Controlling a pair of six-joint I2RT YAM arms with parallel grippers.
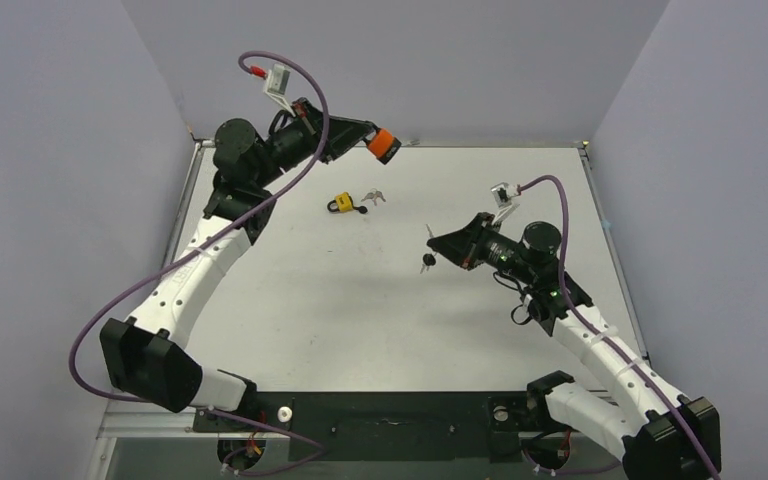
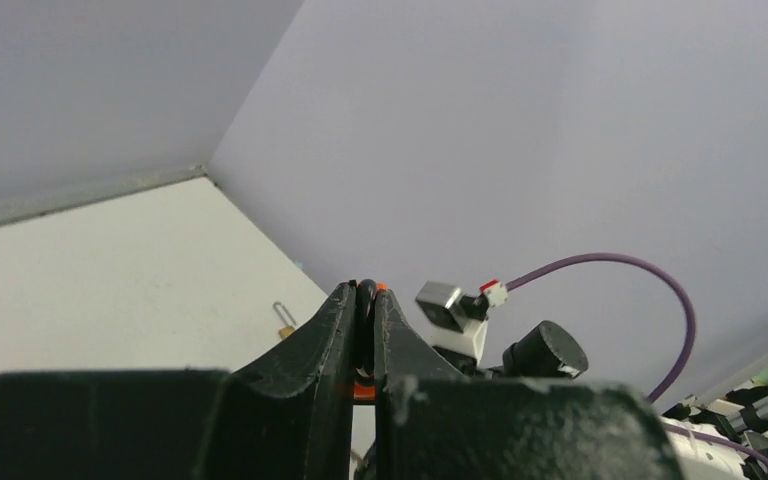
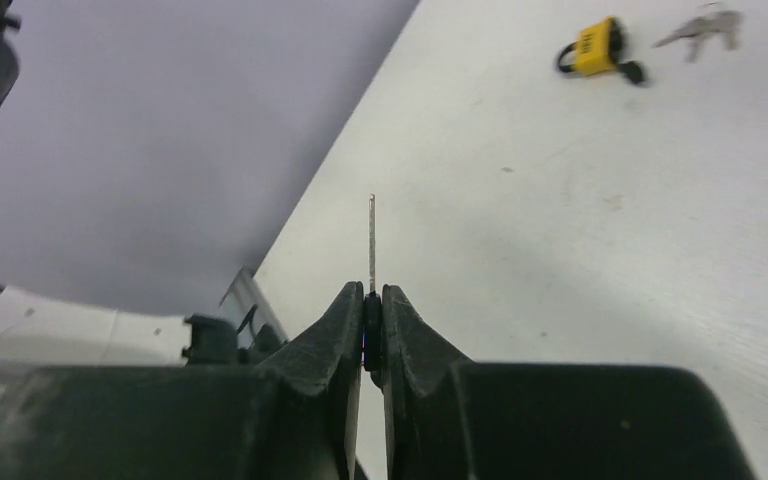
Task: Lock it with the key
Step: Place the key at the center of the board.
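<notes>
Right end effector, seen from above, was clamped on a key. The yellow padlock lay on the desk, well apart, ahead and leftward. Left wrist view: left end effector raised, fingers together. Right wrist view: key blade pointed straight ahead, padlock far upper right.

L arm reaches toward far side, held high, gripper pinched closed. R arm bent over mid-table, gripper aimed left, clamped on key.
</notes>
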